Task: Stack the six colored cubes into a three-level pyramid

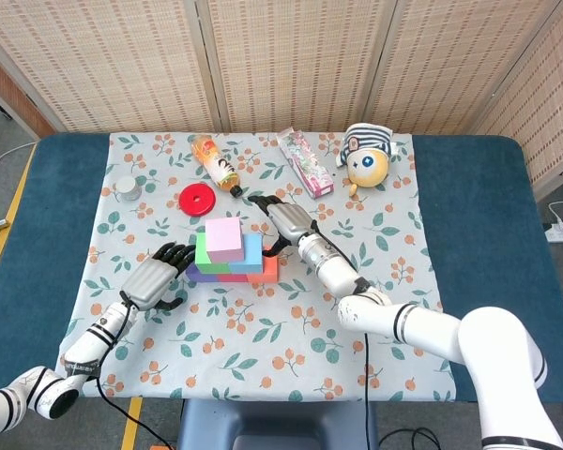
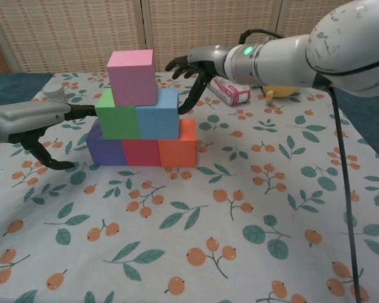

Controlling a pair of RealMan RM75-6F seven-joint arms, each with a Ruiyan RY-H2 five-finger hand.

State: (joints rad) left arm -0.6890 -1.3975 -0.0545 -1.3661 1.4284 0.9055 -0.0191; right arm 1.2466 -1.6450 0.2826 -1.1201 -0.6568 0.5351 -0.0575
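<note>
Pyramid [image 2: 141, 113] of six cubes stands complete between the two hands: purple, red and orange below, green and blue above, pink cube [image 2: 131, 77] on top, sitting left of centre. Little seems left beyond withdrawing. Right hand [image 2: 191, 74] hovers empty, fingers spread, just behind the blue cube; left hand [image 2: 41, 126] rests open beside the purple one. Only the head view shows the bottle [image 1: 217, 163] and red disc [image 1: 198, 199] beyond the right hand

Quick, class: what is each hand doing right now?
Left hand: open, holding nothing, beside the pyramid.
Right hand: open, holding nothing.
</note>
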